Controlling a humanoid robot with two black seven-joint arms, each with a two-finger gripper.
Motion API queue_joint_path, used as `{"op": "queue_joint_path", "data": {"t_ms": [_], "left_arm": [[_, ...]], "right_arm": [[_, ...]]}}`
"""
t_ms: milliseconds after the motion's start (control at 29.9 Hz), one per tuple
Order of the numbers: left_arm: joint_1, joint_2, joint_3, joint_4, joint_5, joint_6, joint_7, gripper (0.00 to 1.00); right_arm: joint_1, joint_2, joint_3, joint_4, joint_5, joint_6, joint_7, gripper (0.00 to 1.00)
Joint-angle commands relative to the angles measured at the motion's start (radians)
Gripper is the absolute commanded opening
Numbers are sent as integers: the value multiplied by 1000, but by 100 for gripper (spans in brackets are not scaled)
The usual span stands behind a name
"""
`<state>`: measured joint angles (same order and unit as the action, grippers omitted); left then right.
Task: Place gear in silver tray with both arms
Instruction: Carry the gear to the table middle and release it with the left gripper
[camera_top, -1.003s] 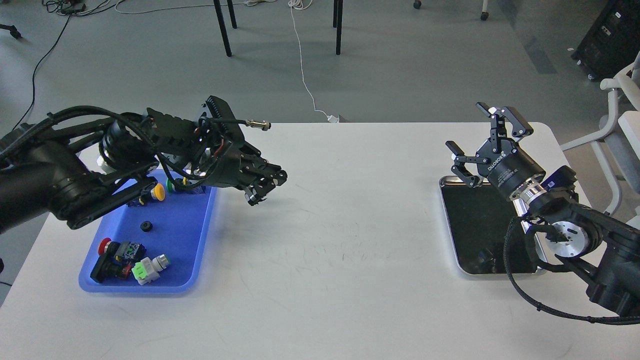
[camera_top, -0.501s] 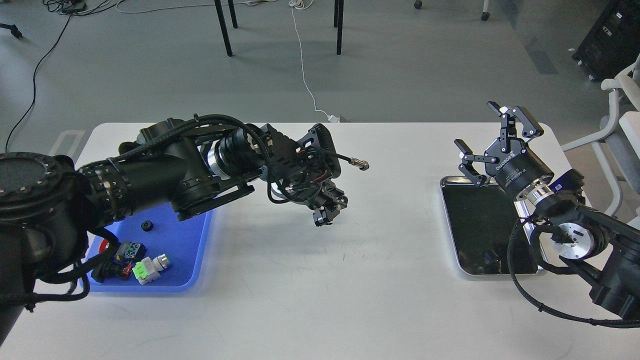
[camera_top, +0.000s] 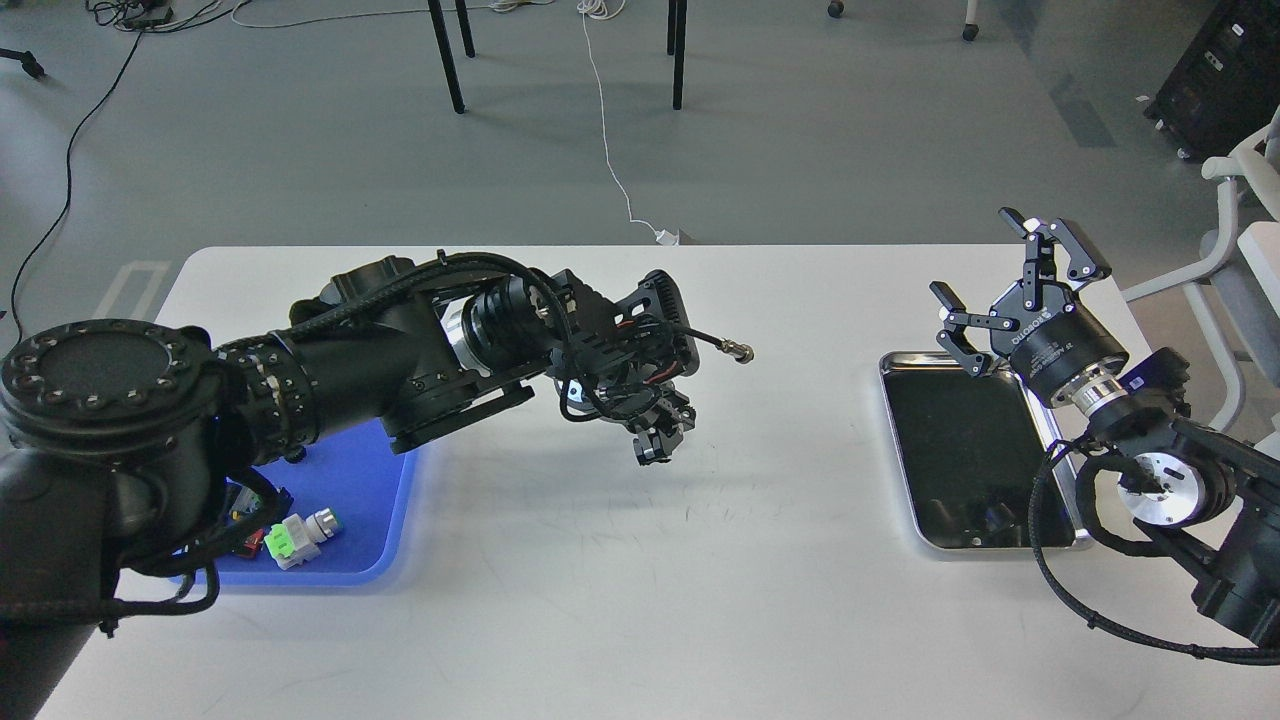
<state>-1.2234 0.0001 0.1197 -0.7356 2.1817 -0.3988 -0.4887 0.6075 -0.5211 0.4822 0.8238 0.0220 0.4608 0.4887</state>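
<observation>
Our left gripper (camera_top: 660, 440) hangs mid-table, its grip impossible to tell; our right gripper (camera_top: 1020, 280), fingers spread, hovers over the silver tray (camera_top: 905, 440).

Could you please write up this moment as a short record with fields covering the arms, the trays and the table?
left gripper: over the bare middle of the white table, pointing down; fingers too dark to tell apart
right gripper: open, raised above the far end of the silver tray
silver tray: at the table's right side, floor dark and mirror-like, no gear seen in it
blue tray: at the left, partly hidden by the left arm, holding small parts including a green and white connector
</observation>
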Motion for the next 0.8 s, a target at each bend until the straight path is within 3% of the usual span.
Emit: {"op": "queue_joint_path", "data": {"t_ms": [0, 501, 769], "left_arm": [[1, 0, 31, -1, 0, 0, 0, 13], [12, 0, 40, -44, 0, 0, 0, 14], [27, 0, 72, -44, 0, 6, 0, 24]], "right_arm": [[0, -2, -1, 0, -1, -1, 0, 99], [-2, -2, -1, -2, -1, -4, 0, 99], [-2, -2, -1, -2, -1, -4, 0, 99]]}}
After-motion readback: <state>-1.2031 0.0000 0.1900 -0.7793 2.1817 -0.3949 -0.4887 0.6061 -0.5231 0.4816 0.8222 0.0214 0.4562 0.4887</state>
